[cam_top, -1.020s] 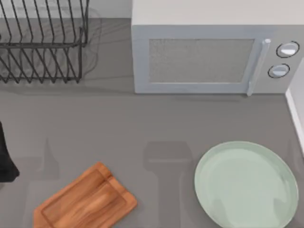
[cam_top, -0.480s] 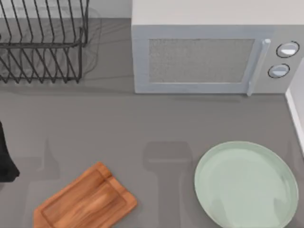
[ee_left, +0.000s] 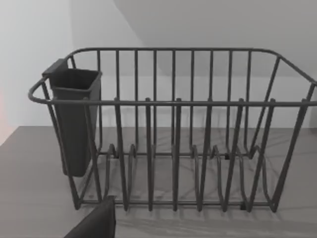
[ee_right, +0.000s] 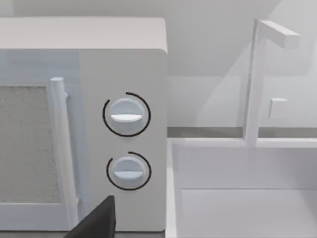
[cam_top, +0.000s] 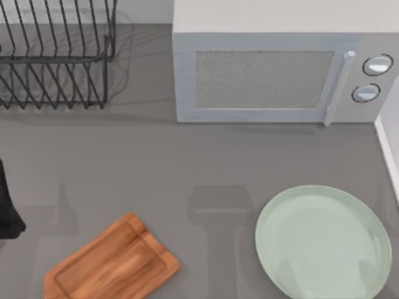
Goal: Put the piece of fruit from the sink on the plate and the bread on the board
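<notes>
The reddish-brown board (cam_top: 112, 261) lies at an angle near the table's front left. The pale mint-green plate (cam_top: 323, 242) sits at the front right with nothing on it. The white sink (ee_right: 237, 198) stands just right of the microwave, and its edge (cam_top: 389, 143) runs along the table's right side. The part of its basin that I see is bare. The piece of fruit and the bread are out of view. A dark part of my left gripper (ee_left: 96, 223) faces the dish rack. A dark part of my right gripper (ee_right: 96, 220) faces the microwave's knobs. My left arm (cam_top: 6, 208) is at the far left edge.
A pale microwave (cam_top: 274, 68) with two knobs (ee_right: 126, 116) stands at the back. A black wire dish rack (cam_top: 56, 56) with a dark cutlery cup (ee_left: 74, 119) is at the back left. A white faucet (ee_right: 257, 79) rises behind the sink.
</notes>
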